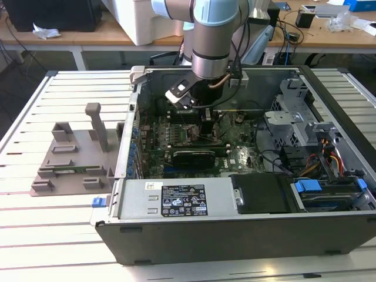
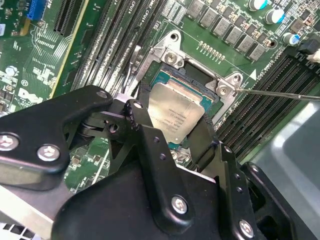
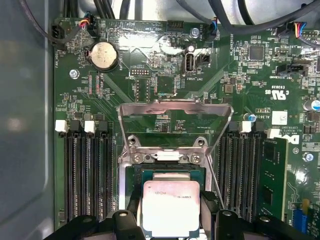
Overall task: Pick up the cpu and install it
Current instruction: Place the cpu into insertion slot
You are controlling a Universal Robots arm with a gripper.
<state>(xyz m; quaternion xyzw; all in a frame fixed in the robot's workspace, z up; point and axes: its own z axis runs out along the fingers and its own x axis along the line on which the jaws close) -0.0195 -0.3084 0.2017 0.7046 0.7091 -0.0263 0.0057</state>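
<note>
End effector [image 2: 171, 124] clasps the cpu [image 2: 175, 111]; it hangs — just above the socket [image 2: 187, 76].

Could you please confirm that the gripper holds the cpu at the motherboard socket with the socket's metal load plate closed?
Not quite: the load plate is flipped open, clear of the socket, as the first wrist view shows. The rest is right: the gripper holds the cpu at the socket.
</note>
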